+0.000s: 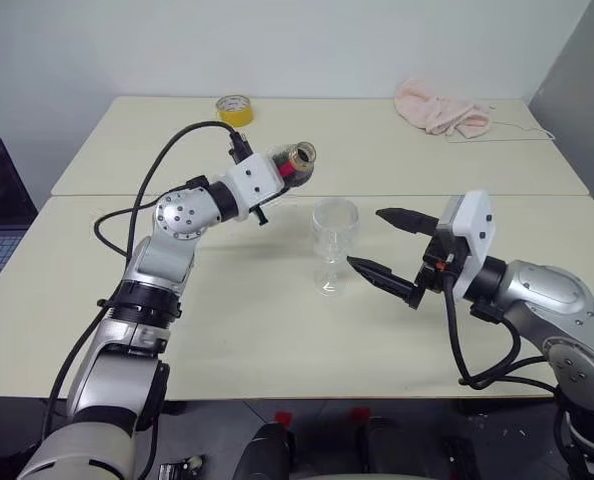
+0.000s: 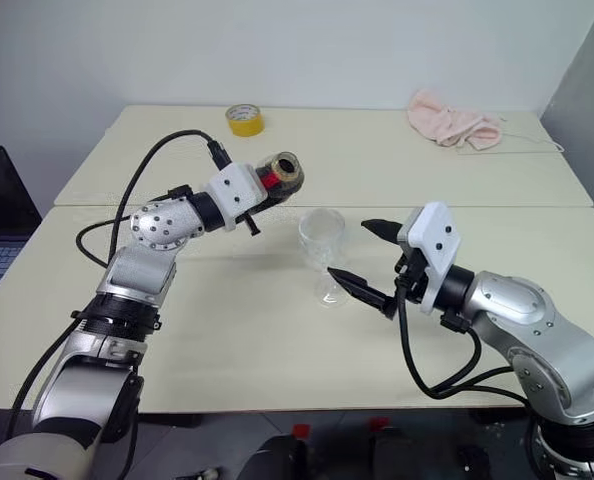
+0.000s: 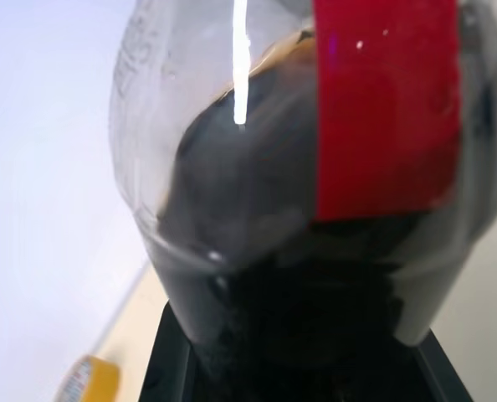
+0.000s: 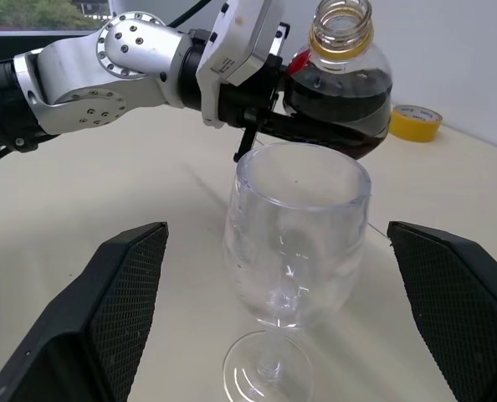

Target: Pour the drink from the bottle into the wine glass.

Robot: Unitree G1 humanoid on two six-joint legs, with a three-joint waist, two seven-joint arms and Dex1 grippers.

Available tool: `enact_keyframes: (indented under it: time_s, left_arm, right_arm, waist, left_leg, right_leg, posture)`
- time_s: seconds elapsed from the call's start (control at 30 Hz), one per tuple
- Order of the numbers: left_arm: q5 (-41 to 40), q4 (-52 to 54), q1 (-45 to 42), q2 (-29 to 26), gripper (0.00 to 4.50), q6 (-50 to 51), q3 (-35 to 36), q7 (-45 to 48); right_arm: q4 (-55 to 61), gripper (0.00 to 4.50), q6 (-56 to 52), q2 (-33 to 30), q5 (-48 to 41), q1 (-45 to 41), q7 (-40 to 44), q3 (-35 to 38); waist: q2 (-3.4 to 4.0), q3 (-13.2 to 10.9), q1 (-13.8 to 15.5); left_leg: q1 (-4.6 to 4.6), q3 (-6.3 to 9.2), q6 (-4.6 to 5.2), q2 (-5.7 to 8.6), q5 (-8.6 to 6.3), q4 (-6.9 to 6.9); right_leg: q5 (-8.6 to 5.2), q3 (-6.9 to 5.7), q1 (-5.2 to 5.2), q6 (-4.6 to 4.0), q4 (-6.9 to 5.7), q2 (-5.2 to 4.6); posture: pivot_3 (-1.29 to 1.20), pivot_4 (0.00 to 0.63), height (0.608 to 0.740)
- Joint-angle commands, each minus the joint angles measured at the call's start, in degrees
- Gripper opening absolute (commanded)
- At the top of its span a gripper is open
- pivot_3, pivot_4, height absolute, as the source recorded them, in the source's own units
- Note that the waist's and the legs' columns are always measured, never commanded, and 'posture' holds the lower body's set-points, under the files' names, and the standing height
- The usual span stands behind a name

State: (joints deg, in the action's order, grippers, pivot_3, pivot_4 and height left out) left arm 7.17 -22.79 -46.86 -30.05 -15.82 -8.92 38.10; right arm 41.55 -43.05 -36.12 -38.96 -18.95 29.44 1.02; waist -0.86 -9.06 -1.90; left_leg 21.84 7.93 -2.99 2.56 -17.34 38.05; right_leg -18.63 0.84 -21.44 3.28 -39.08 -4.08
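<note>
The left gripper (image 1: pixel 289 172) pinches the light, slippery bottle (image 1: pixel 297 163) by its body, at 11 o'clock above the fragile wine glass (image 1: pixel 334 243) on the bench (image 1: pixel 257 330), beside the spread right gripper (image 1: pixel 387 245).

Small clear plastic bottle with red neck label (image 3: pixel 315 167), seen from the left wrist: its neck and mouth run past the frame edge, its base hidden between the black fingers (image 3: pixel 173 360). Beside the bottle, the yellow tape roll (image 3: pixel 89 381) is blurred and cut off.
</note>
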Motion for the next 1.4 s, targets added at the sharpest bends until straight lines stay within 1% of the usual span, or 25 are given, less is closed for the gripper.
enact_keyframes:
  time_s: [0.03,0.37,0.6,0.97,1.23,1.4]
  left_arm:
    - [0.73,0.74,-1.98,0.18,0.9,-4.1,0.38,-1.39]
    - [6.03,-1.85,-4.33,0.69,0.9,-11.22,-1.13,-4.56]
    - [10.19,-4.69,-6.48,-0.24,0.9,-16.82,-2.52,-7.2]
    - [14.83,-8.98,-8.78,-1.84,0.81,-22.03,-2.94,-11.31]
    - [19.54,-12.93,-10.32,-3.36,0.81,-26.18,-4.69,-15.38]
    - [21.61,-13.58,-10.83,-3.56,0.79,-27.87,-5.34,-17.7]
  right_arm:
    - [2.0,4.5,0.3,0.04,0.47,-1.3,-0.99,0.3]
    - [2.05,4.5,0.74,0.45,1.2,-2.15,-1.71,-0.77]
    - [1.89,4.5,0.83,0.83,2.1,-2.67,-1.91,-1.21]
    - [1.29,4.5,0.43,0.97,2.57,-3.79,-2.32,-1.92]
    - [1.04,4.5,0.0,1.21,2.66,-4.11,-2.49,-2.2]
    - [1.4,4.5,-0.38,1.38,2.5,-4.05,-2.7,-2.33]
  waist:
    - [0.0,0.0,-0.01]
    - [0.0,0.0,-0.02]
    - [0.0,0.0,-0.06]
    - [0.0,0.0,-0.09]
    - [0.0,0.0,-0.11]
    - [0.0,0.0,-0.12]
  left_leg:
    - [0.0,0.0,0.0,0.0,0.0,0.0]
    - [0.0,0.0,0.0,0.0,0.0,0.01]
    - [0.01,-0.03,0.0,0.0,0.0,0.01]
    - [0.0,-0.03,0.0,0.01,0.0,0.01]
    - [0.01,-0.03,0.0,0.06,0.0,0.01]
    - [0.02,-0.03,0.0,0.07,0.0,0.02]
  right_leg:
    - [0.0,0.0,0.0,0.0,-0.01,0.0]
    - [0.0,-0.02,0.0,0.0,-0.02,0.0]
    - [0.0,-0.03,-0.01,0.0,-0.03,0.01]
    - [0.0,-0.04,-0.02,0.0,-0.05,0.01]
    - [0.0,-0.04,-0.03,0.0,-0.08,0.0]
    - [0.0,-0.04,-0.04,0.0,-0.08,0.0]
  posture:
    - [0.0,0.15,0.74]
    - [0.0,0.15,0.74]
    - [0.0,0.15,0.74]
    - [0.0,0.15,0.74]
    - [0.0,0.15,0.74]
    - [0.0,0.15,0.74]
